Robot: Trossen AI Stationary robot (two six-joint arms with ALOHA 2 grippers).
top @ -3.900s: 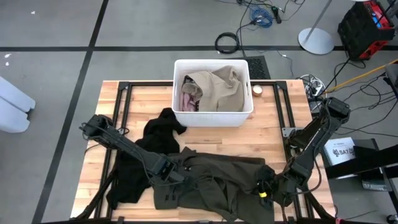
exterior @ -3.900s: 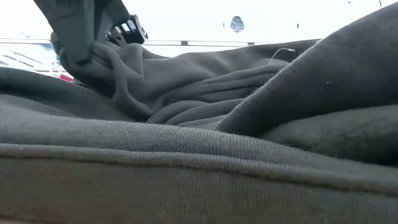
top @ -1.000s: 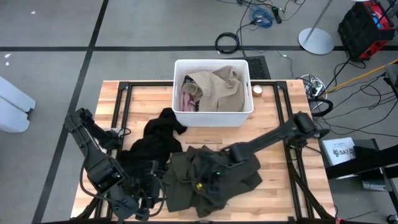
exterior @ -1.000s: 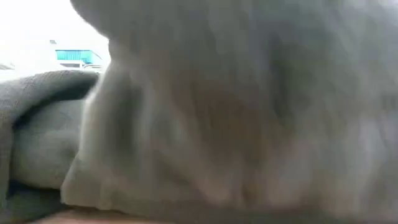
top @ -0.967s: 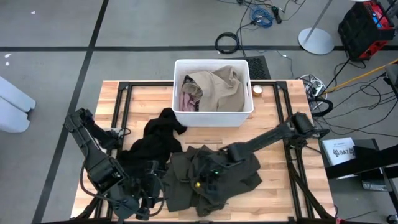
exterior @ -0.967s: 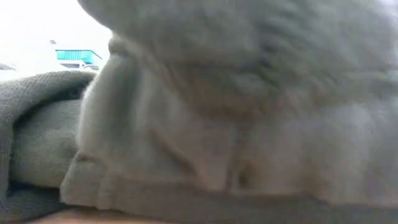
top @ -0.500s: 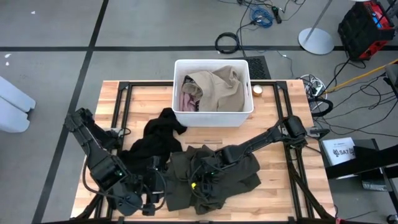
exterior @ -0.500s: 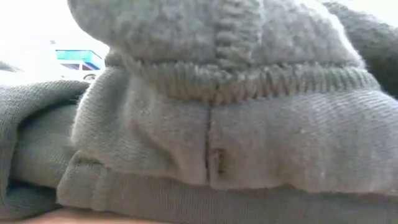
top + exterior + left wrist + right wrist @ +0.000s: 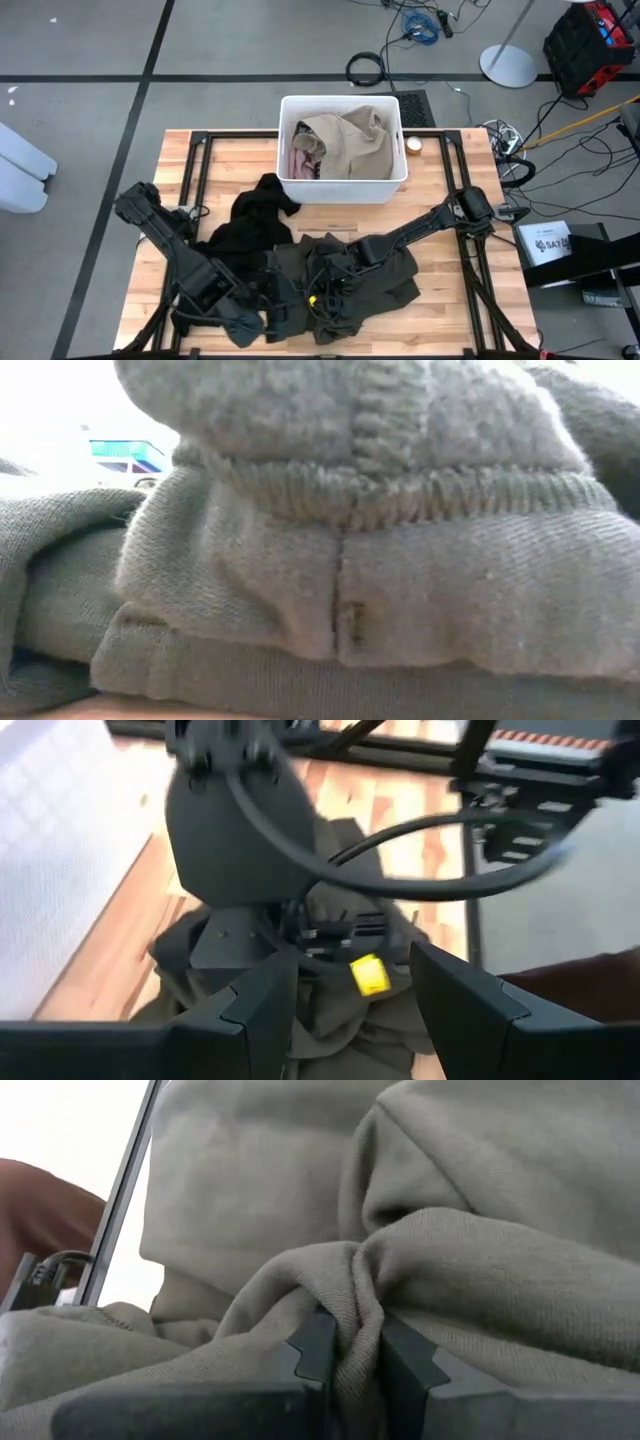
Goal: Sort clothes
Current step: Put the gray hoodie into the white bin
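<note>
While my right claw [image 9: 350,1355] pinches a fold of the large, soft dark olive-green garment [image 9: 350,275], my spread left claw [image 9: 350,1000] should grip its thick hem.

Seen from directly overhead, the whole worktop [image 9: 440,290] and both arms. A second camera at worktop height is pressed close against the olive garment [image 9: 400,590], which fills its frame. Each wrist camera looks forward past its own claw onto that same garment [image 9: 480,1270], at the overhead view's bottom middle.
</note>
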